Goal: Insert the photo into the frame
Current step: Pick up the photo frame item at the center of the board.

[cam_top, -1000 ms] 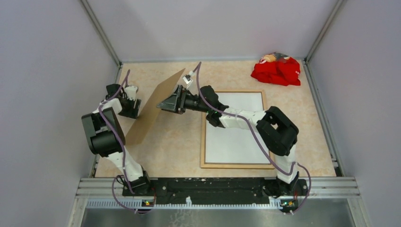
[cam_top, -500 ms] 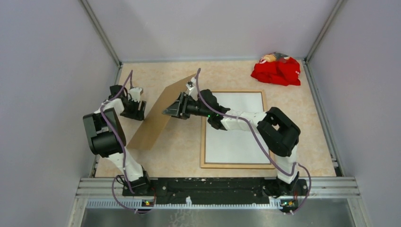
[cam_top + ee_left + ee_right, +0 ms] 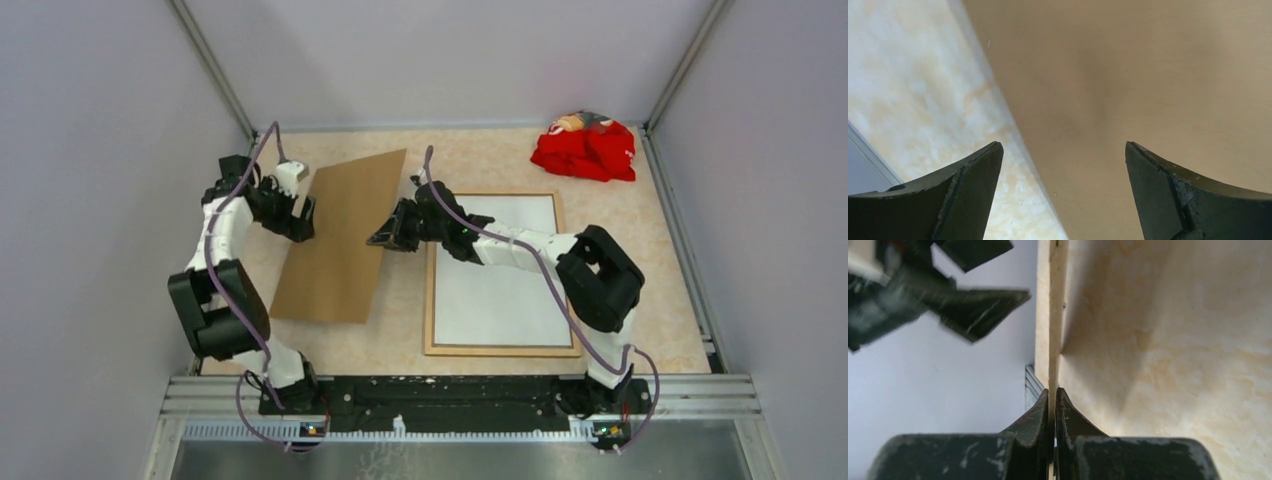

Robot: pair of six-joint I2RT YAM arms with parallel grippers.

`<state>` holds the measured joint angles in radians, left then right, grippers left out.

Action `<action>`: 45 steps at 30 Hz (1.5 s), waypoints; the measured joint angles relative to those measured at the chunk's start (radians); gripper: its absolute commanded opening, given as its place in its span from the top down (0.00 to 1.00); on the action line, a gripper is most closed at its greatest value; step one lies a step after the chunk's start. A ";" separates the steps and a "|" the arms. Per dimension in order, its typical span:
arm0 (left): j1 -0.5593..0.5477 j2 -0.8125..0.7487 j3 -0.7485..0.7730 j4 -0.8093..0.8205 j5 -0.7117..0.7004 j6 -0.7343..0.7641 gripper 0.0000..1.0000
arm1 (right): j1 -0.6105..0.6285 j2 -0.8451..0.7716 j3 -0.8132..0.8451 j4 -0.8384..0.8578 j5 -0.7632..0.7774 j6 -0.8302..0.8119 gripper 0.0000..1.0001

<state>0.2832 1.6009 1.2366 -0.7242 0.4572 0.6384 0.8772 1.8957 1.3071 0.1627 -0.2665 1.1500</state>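
Note:
The frame (image 3: 430, 300), thin pale wood, lies flat on the table right of centre. The photo (image 3: 500, 285) lies inside it, showing only a plain white face. My right gripper (image 3: 384, 238) (image 3: 1053, 399) is shut on the right edge of a plain brown backing board (image 3: 340, 240) (image 3: 1052, 315), which leans low over the table left of the frame. My left gripper (image 3: 302, 216) (image 3: 1063, 150) is open at the board's left edge. Its fingers (image 3: 968, 175) straddle that edge without touching it, board (image 3: 1148, 75) on one side and table on the other.
A crumpled red cloth (image 3: 585, 148) lies in the back right corner. Grey walls and metal rails (image 3: 215, 75) enclose the beige table (image 3: 640, 300) on three sides. The left gripper's fingers (image 3: 973, 305) show blurred in the right wrist view.
The board has swung down from a steep tilt to a low lean. My right gripper has closed on its right edge. My left gripper has opened wider and shifted back and up.

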 measured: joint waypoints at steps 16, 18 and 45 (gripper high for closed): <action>-0.014 -0.636 -0.168 -0.197 0.472 0.647 0.02 | -0.266 0.105 0.352 -0.171 -0.085 0.207 1.00; -0.019 -0.637 -0.189 -0.193 0.473 0.698 0.02 | -0.267 0.111 0.357 -0.181 -0.093 0.227 1.00; -0.171 -0.798 -0.467 0.263 0.304 0.729 0.90 | -0.186 0.098 0.262 -0.074 -0.198 0.396 1.00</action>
<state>0.1127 0.8028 0.7692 -0.4610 0.7609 1.3674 0.6914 1.9942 1.5688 0.0887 -0.4648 1.5463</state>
